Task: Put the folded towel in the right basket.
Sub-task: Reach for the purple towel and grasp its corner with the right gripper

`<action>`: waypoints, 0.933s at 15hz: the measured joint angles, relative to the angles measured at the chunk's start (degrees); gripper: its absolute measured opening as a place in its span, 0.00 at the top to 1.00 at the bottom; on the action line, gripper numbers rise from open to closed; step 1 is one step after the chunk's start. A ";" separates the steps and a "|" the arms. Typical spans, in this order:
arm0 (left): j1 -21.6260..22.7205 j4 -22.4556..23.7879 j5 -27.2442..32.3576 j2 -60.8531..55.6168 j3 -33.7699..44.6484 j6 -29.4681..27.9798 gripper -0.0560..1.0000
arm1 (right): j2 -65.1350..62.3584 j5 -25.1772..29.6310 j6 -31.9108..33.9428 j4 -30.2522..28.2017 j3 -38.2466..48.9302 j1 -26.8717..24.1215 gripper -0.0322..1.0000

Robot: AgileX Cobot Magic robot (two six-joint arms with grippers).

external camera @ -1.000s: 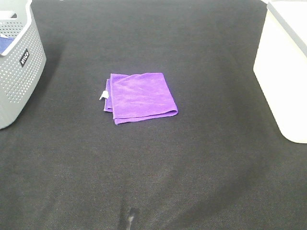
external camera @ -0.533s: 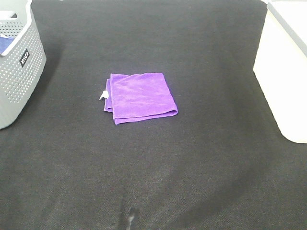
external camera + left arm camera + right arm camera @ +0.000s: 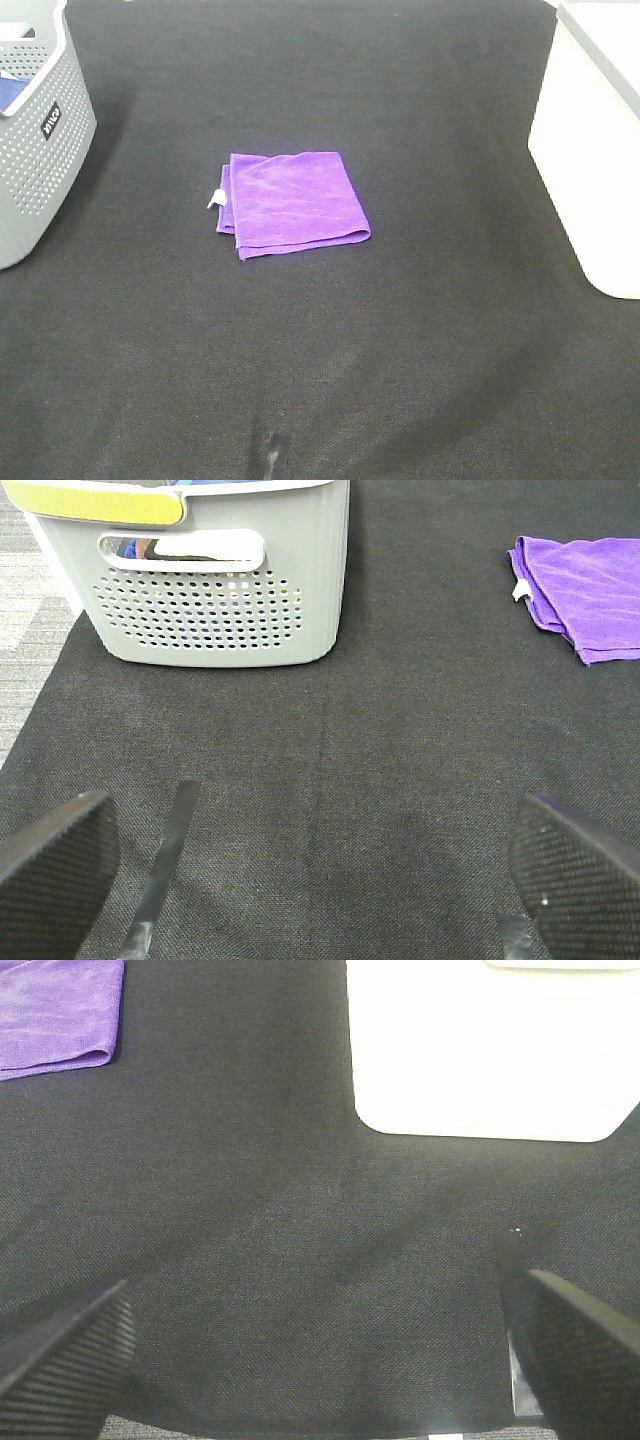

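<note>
Camera overhead: folded towel (image 3: 293, 203) lay flat near the middle of the bench (image 3: 420, 360), slightly toward its left edge, well apart from right basket (image 3: 590, 170) at the right edge. Left wrist: left gripper (image 3: 310, 875) gaped wide, empty; folded towel (image 3: 590, 595) lay ahead, toward mid-bench. Right wrist: right gripper (image 3: 320, 1360) likewise spread, empty, right basket (image 3: 490, 1050) just ahead, so this arm seemed better placed.

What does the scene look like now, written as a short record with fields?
towel: folded, flat on the black mat, outside both baskets
right basket: cream, on the right, apart from the towel
grey basket: perforated, on the left
left fingers: open, empty
right fingers: open, empty
</note>
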 joint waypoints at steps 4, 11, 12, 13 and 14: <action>0.00 0.00 0.00 0.00 0.00 0.00 0.01 | 0.00 0.00 0.00 0.00 0.00 0.00 0.02; 0.00 0.00 0.00 0.00 0.00 0.00 0.01 | 0.00 0.00 0.00 -0.23 0.00 0.00 0.02; 0.00 0.00 0.00 0.00 0.00 0.00 0.01 | 0.00 0.00 0.00 -0.69 0.00 0.00 0.02; 0.00 0.00 0.00 0.00 0.00 0.00 0.01 | 0.00 0.00 0.00 -0.92 0.00 0.00 0.02; 0.00 0.00 0.00 0.00 0.00 0.00 0.01 | 0.00 -0.17 0.00 -1.38 0.00 0.00 0.02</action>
